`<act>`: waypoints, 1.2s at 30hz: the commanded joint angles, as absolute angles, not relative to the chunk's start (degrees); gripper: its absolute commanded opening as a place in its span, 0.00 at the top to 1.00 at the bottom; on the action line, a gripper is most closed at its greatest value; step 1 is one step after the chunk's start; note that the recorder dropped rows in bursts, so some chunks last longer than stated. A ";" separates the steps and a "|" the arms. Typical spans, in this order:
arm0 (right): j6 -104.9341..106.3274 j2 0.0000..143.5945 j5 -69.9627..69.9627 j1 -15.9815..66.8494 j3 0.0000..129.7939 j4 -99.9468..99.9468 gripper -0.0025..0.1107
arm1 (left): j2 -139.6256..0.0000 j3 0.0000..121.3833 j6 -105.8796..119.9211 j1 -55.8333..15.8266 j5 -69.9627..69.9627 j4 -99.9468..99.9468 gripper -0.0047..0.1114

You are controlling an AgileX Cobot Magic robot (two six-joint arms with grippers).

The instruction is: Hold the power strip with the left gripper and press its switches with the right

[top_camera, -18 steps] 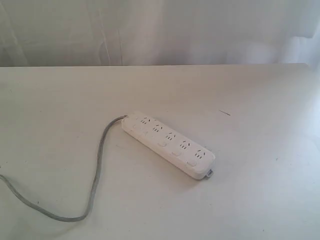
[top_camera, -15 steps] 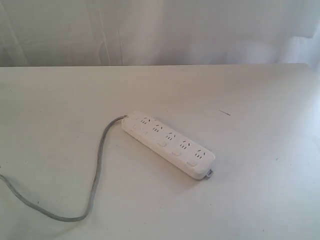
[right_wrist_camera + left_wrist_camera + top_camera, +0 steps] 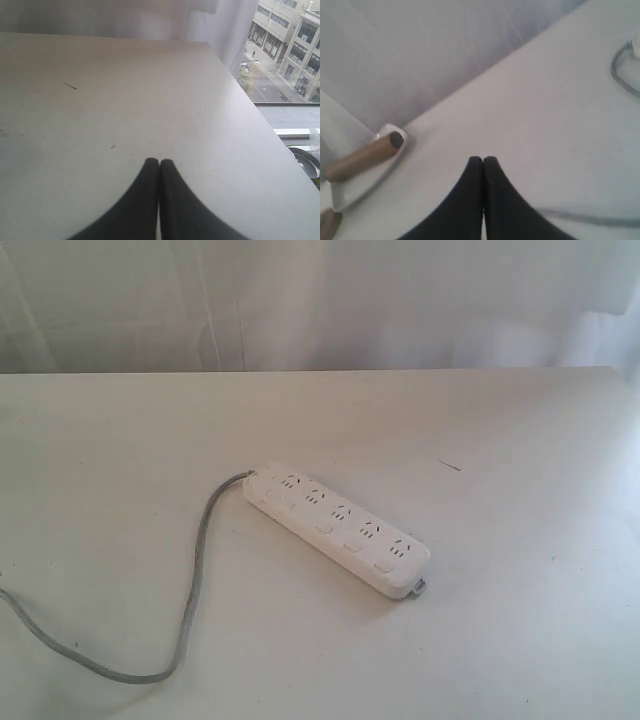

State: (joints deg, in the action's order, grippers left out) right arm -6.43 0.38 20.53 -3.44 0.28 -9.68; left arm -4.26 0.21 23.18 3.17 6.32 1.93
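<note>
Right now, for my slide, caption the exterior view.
White power strip lies diagonally on a table, grey cord curling left.

The black, smooth-fingered left gripper (image 3: 483, 161) has its two curved fingertips pressed together, and the matching black right gripper (image 3: 159, 163) is likewise closed.

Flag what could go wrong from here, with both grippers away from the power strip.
The power strip lies loose and diagonal on the table; a press before it is held may slide it. The left gripper is shut, like the right gripper; approaching that way, it could shove the strip rather than grasp it. The grey cord loops across the left side and could snag that arm.
</note>
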 commanded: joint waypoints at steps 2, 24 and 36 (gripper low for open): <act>-6.27 0.00 20.12 -3.32 0.00 -10.08 0.98 | -4.02 0.00 6.33 3.20 21.84 1.84 0.96; -6.27 0.00 20.12 -3.32 0.00 -10.08 0.98 | -4.02 0.00 -48.50 3.20 55.51 9.08 0.96; -6.27 0.00 20.12 -3.32 0.00 -10.08 0.98 | -14.10 20.72 -84.07 3.20 39.90 72.44 0.96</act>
State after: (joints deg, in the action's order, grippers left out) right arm -6.43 0.38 20.53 -3.44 0.28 -9.68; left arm -10.71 16.03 -76.47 3.17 39.78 60.68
